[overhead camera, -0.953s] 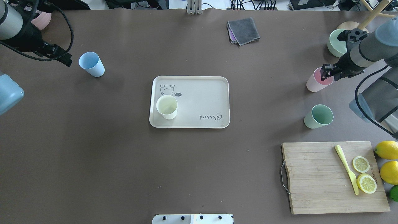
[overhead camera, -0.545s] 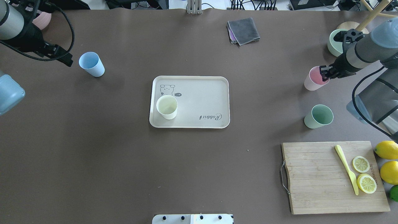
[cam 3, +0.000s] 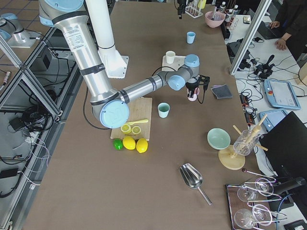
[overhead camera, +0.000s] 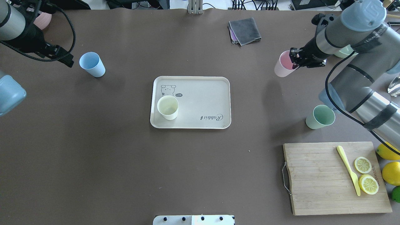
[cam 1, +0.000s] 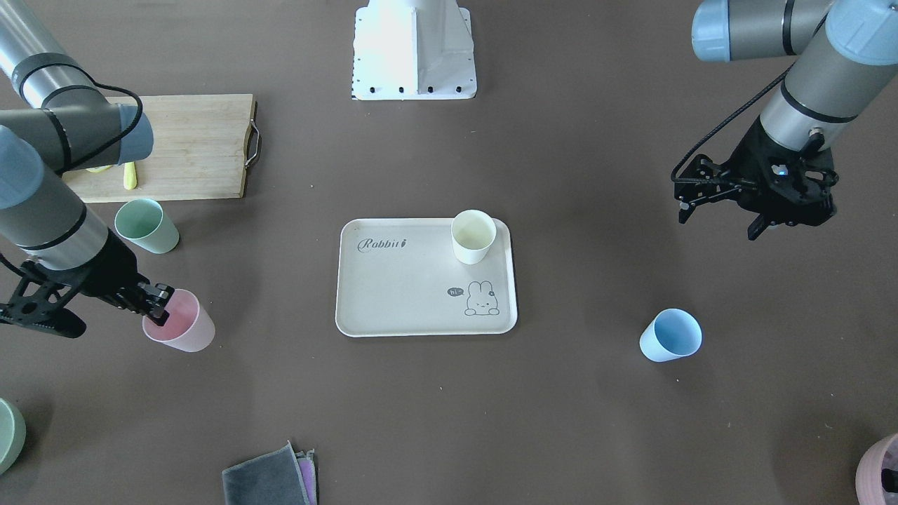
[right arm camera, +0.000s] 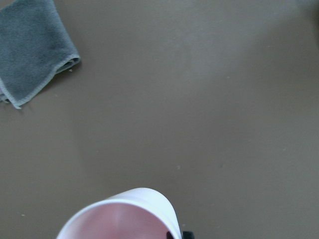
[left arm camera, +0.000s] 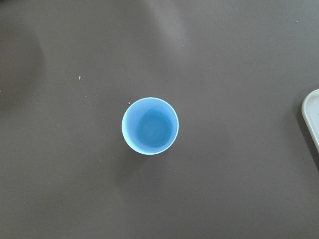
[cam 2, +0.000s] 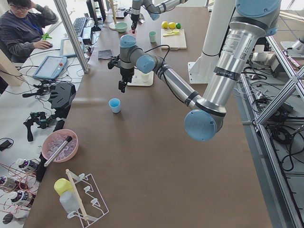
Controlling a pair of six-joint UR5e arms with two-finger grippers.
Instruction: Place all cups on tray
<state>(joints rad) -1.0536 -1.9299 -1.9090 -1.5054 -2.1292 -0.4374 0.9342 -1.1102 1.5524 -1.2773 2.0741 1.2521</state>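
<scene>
Tray [overhead camera: 200, 93] sat mid-table in your overhead view. Right gripper [overhead camera: 293, 59] was at tray's 2 o'clock and pinched pink cup [overhead camera: 282, 66] by rim. Left gripper [overhead camera: 64, 58] hung at 10 o'clock, fingers spread, beside blue cup [overhead camera: 92, 64]. Mint cup [overhead camera: 320, 117] stood on table at 3 o'clock. Cream cup [overhead camera: 167, 107] stood on tray, at its 8 o'clock corner.

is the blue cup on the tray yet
No, the blue cup stands on the table well apart from the tray, which holds only the cream cup.
</scene>
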